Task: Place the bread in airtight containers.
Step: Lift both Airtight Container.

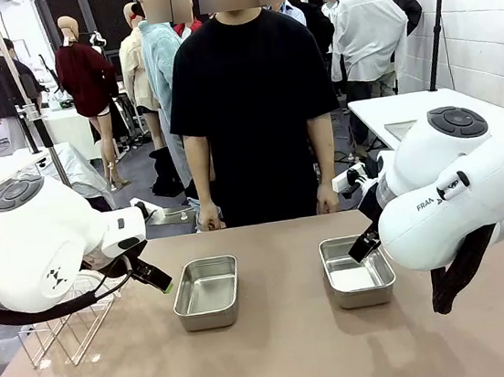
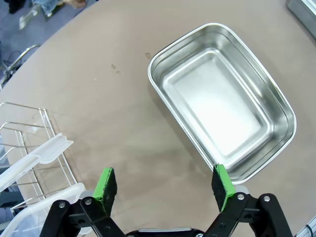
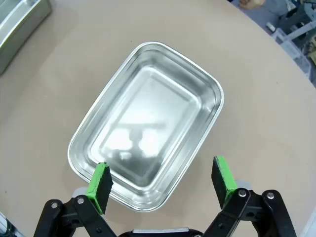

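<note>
Left claw (image 2: 163, 177): jaws spread wide, holding nothing, hanging just beside the left tub (image 2: 222, 103)
Left tub: on the table (image 1: 282, 359), ahead of the claw, its near corner by one green pad
Right claw (image 3: 160, 170): jaws spread wide, holding nothing, above the near edge of the right tub (image 3: 148, 123)
Right tub: on the table, its near rim between the pads
Look of tubs: shiny steel, rectangular, rounded corners, open tops
Wire rack (image 2: 24, 128): beside the left claw, a pale see-through lid (image 2: 34, 158) against it
</note>
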`<action>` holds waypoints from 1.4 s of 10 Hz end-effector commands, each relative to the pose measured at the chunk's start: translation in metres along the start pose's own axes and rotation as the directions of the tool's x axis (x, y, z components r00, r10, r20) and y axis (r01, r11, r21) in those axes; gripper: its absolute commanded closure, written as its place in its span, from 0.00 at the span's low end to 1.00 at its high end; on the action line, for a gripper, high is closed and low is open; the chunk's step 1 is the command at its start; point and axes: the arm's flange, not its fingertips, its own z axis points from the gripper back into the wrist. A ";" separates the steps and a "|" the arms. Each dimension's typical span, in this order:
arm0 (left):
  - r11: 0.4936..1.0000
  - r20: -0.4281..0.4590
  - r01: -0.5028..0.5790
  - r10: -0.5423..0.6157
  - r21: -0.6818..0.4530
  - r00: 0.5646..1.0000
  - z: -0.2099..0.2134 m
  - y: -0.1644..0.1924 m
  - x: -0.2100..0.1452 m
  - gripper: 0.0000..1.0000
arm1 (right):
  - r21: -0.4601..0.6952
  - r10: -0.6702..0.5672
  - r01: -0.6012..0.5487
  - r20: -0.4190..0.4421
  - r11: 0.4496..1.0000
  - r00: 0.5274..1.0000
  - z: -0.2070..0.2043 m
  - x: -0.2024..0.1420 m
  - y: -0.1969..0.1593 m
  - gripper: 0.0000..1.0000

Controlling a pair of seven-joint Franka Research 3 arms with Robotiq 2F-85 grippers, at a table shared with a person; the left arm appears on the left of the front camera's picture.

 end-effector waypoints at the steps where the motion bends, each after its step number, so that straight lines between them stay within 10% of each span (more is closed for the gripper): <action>1: 1.000 0.000 -0.002 0.002 0.001 1.000 0.000 0.001 0.000 0.00 | 0.000 0.000 0.000 0.000 1.000 1.000 0.000 0.000 0.000 0.00; 8: 1.000 0.000 0.000 0.000 0.000 1.000 0.000 0.000 0.000 0.00 | 0.000 0.000 0.000 0.000 1.000 1.000 0.000 0.000 0.000 0.00; 14: 0.971 0.233 0.023 0.033 -0.237 0.972 0.143 0.031 0.015 0.00 | 0.209 0.015 -0.062 0.218 0.976 0.976 0.145 -0.054 -0.071 0.00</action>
